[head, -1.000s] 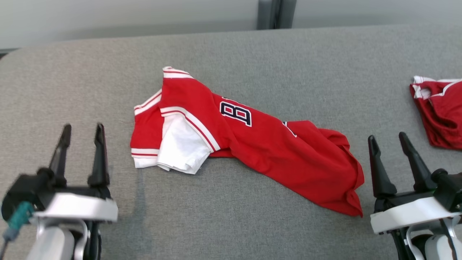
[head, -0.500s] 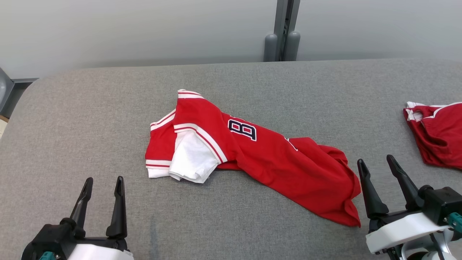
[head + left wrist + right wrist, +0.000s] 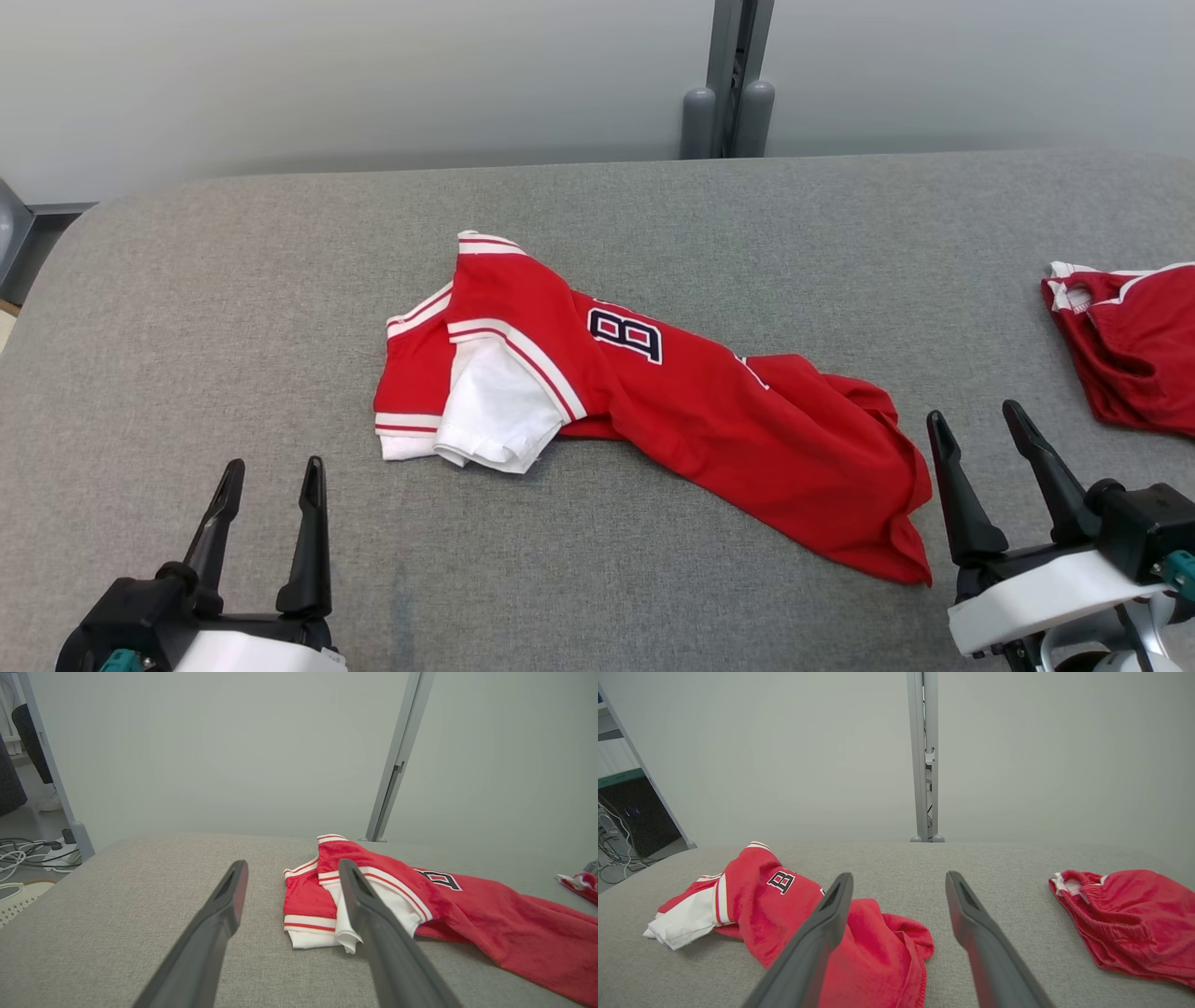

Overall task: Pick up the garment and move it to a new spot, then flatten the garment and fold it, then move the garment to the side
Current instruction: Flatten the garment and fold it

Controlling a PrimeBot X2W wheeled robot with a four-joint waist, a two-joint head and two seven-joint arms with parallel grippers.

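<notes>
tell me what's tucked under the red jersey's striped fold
A white sleeve pokes out from under the red jersey, resting on the grey table. How far it runs beneath the red cloth is hidden.

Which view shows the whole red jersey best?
Head view: the red jersey shows whole, from above, nothing across it. Left wrist view crops its hem end; right wrist view sees it low and partly blocked.

Grey table [image 3: 233, 308] with jersey [image 3: 709, 420], shorts [image 3: 1139, 345]
</notes>
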